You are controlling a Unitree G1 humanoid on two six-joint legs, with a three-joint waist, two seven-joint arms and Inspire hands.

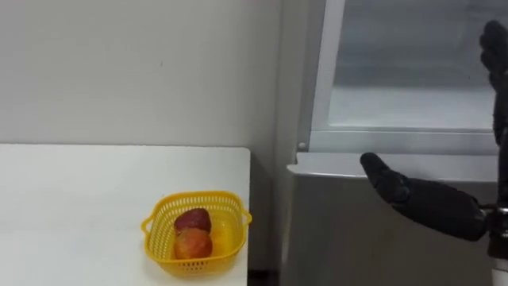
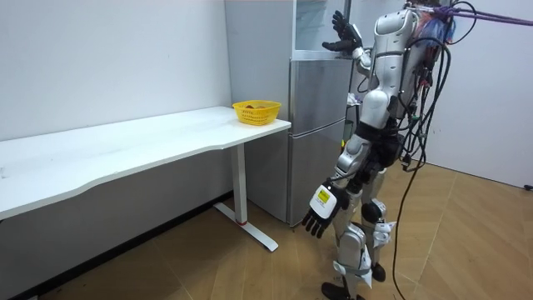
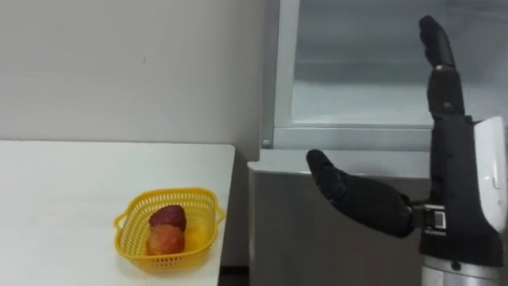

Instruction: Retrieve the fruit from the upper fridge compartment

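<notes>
grey fridge (image 1: 349,230): stands just past the surface's (image 1: 95,191) right edge. its upper compartment (image 1: 413,87) is where the thing to fetch should sit, judging by the task.
right robot hand (image 3: 448,175): raised in front of the upper compartment's lower frame, fingers straight up, thumb spread toward the surface side. it is released and grasps nothing.
left robot hand (image 2: 319,212): hangs low beside the leg in the room view, fingers relaxed, empty.
yellow basket (image 1: 155,226): near the surface's right edge, toward its front, holding a red fruit (image 1: 193,218) and an orange-red fruit (image 1: 193,244).
risk, contact: the flat hand is close to the compartment's frame. a straight push forward would likely jam the fingertips against the frame or panel rather than catch an edge.
risk, balance: reaching this high with one arm while standing close could tip the robot toward the fridge if the door resists.
risk, basket: a wide swing toward the surface's right edge could knock the basket off.
hidden, compartment: it reads as a pale panel. i cannot tell whether that is a closed door or an open interior, and i make out no item or handle.
hidden, hand: in the left eye view the palm is cut off at the edge.
</notes>
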